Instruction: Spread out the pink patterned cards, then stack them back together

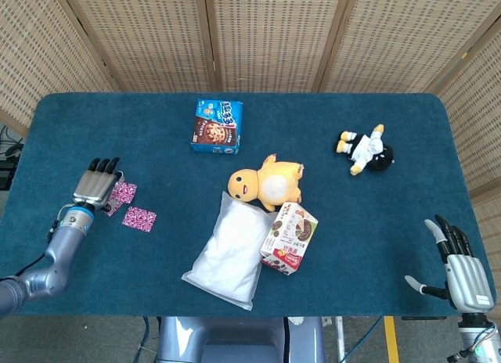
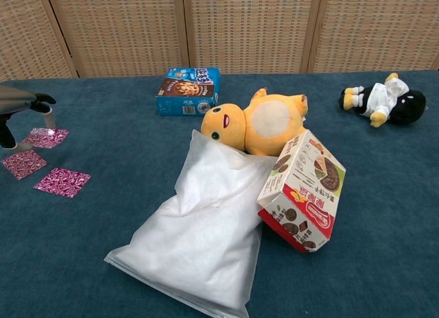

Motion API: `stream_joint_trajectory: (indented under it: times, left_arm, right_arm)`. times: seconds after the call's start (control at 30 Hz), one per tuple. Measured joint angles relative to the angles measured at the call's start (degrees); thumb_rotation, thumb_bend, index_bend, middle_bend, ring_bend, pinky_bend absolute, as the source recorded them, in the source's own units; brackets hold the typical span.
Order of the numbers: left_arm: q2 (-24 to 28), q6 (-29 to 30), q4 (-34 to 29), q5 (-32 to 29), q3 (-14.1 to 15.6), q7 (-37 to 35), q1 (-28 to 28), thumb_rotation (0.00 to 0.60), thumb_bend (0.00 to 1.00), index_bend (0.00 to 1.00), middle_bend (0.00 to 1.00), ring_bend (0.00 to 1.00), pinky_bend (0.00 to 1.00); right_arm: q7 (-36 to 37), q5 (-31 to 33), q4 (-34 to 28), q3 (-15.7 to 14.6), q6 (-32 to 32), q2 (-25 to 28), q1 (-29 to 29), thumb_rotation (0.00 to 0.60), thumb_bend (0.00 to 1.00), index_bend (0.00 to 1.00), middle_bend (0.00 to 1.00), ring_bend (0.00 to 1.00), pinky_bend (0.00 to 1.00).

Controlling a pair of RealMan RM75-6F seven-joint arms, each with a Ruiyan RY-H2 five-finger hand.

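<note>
now three cards [image 2: 45,160] lie flat, apart: likely thin, light, slippery; slide by edges. left hand [image 1: 97,187] over them, grip unclear; right hand [image 1: 458,269] open, idle.

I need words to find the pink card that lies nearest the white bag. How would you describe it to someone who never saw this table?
Start at the big white bag in the middle of the blue table and look toward the robot's left hand. Three pink patterned cards lie there; the nearest pink card lies alone, clear of the hand, while the other two sit beside the fingers.
</note>
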Motion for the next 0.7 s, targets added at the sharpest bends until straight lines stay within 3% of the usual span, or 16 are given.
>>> stream_joint_trajectory:
  times: [0.33, 0.7]
  left_arm:
    - [1.49, -1.04, 4.78, 12.87, 1.79, -8.85, 1.99, 0.600, 0.35, 0.66, 0.00, 0.00, 0.00]
    - [1.13, 0.27, 10.45, 22.54, 4.17, -14.51, 3.77, 0.600, 0.35, 0.66, 0.00, 0.00, 0.00]
  right_arm:
    - [-0.47, -0.02, 0.05, -0.07, -0.06, -0.16, 0.03, 0.600, 0.11, 0.04, 0.00, 0.00, 0.00]
    - [-1.01, 0.25, 0.05, -0.04, -0.17, -0.28, 0.03, 0.600, 0.11, 0.04, 0.00, 0.00, 0.00]
